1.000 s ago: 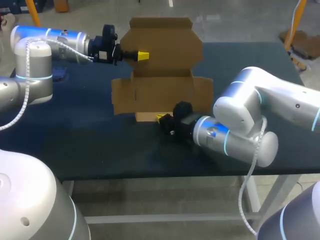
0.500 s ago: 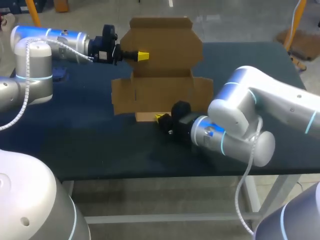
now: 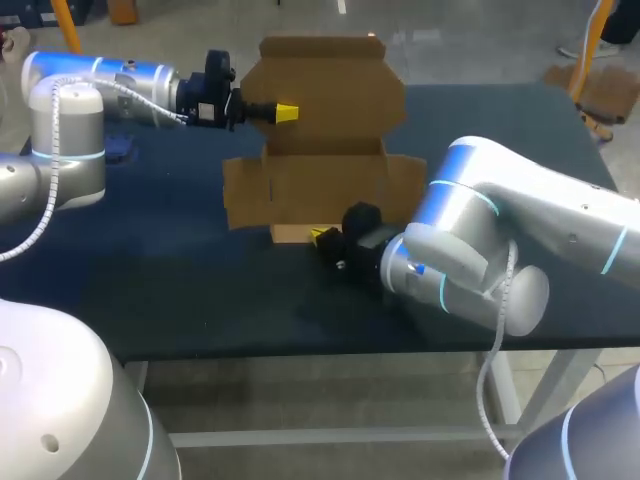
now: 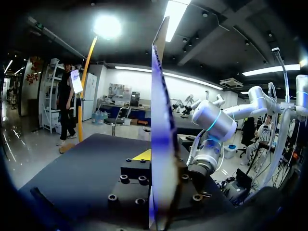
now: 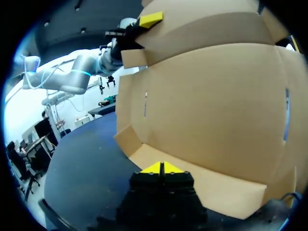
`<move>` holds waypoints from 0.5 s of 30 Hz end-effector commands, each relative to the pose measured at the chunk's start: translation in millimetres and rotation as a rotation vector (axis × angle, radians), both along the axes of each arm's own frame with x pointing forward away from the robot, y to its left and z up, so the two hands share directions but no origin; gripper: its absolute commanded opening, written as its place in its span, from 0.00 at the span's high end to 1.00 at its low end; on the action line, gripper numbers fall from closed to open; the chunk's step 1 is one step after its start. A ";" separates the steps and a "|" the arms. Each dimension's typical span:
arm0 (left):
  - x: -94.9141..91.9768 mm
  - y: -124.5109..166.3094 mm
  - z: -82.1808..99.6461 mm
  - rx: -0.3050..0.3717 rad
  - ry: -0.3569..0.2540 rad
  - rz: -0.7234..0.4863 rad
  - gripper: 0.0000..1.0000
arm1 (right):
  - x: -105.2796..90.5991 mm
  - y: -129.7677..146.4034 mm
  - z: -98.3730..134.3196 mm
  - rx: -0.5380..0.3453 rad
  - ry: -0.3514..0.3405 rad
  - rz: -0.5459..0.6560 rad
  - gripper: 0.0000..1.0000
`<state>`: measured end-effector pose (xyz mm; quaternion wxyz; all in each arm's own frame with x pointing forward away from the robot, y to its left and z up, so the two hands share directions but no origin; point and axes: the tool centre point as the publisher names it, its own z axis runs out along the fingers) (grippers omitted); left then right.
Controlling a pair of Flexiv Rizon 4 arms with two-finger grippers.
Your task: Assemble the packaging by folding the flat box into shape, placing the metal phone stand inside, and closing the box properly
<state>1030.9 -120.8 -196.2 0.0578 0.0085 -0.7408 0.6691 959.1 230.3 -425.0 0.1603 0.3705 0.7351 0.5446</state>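
The brown cardboard box [image 3: 320, 180] lies opened out on the dark table, its lid panel [image 3: 330, 90] raised at the far side. My left gripper [image 3: 285, 111] comes in from the left and is shut on the lid's left edge. In the left wrist view the cardboard [image 4: 161, 120] runs edge-on between the fingers of that gripper [image 4: 156, 159]. My right gripper [image 3: 322, 237] is shut and empty, its yellow tips at the box's near front flap [image 5: 202, 185]. In the right wrist view the tips [image 5: 162, 168] point at the base panel [image 5: 211, 110]. No phone stand shows.
The dark table [image 3: 200, 290] has bare surface to the left of the box and in front of it. A small bluish object [image 3: 118, 150] lies by my left arm near the left edge. My right arm's thick elbow [image 3: 470, 250] hangs over the table's front right.
My right arm's elbow and upper links have swung a little to the left while its gripper stayed at the front flap. The left arm and the lid have not moved.
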 end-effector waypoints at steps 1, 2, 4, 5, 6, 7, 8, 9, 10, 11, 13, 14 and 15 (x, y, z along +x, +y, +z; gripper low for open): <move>-13.6 1.5 1.2 0.009 -0.023 0.006 1.00 | 0.2 4.1 -2.9 -0.092 -0.037 -0.234 1.00; -16.3 0.7 1.3 0.016 -0.031 0.005 1.00 | 0.2 4.1 -2.9 -0.092 -0.037 -0.234 1.00; -21.7 -1.5 0.7 0.026 -0.041 0.003 1.00 | 0.2 4.1 -2.9 -0.092 -0.037 -0.234 1.00; -24.0 -2.6 0.5 0.032 -0.048 0.004 1.00 | 0.2 4.1 -2.9 -0.092 -0.037 -0.234 1.00; -26.3 -3.6 0.1 0.034 -0.052 0.003 1.00 | 0.2 4.1 -2.9 -0.092 -0.037 -0.234 1.00; -28.6 -4.5 -0.3 0.038 -0.057 0.000 1.00 | 0.2 4.1 -2.9 -0.092 -0.037 -0.234 1.00; -30.6 -5.2 -0.8 0.041 -0.060 0.001 1.00 | 0.2 4.1 -2.9 -0.092 -0.037 -0.234 1.00; -32.6 -5.7 -1.2 0.044 -0.064 0.001 1.00 | 0.2 4.1 -2.9 -0.092 -0.037 -0.234 1.00; -34.1 -5.9 -1.5 0.045 -0.065 0.003 1.00 | 0.2 4.1 -2.9 -0.092 -0.037 -0.234 1.00; -36.1 -5.8 -1.5 0.046 -0.068 0.004 1.00 | 0.2 4.1 -2.9 -0.092 -0.037 -0.234 1.00; -40.5 -5.2 -1.0 0.046 -0.074 0.007 1.00 | 0.2 4.1 -2.9 -0.092 -0.037 -0.234 1.00; -41.4 -5.0 -0.9 0.045 -0.076 0.006 1.00 | 0.2 4.1 -2.9 -0.092 -0.037 -0.234 1.00; -42.9 -4.8 -0.8 0.044 -0.080 0.008 1.00 | 0.2 4.1 -2.9 -0.092 -0.037 -0.234 1.00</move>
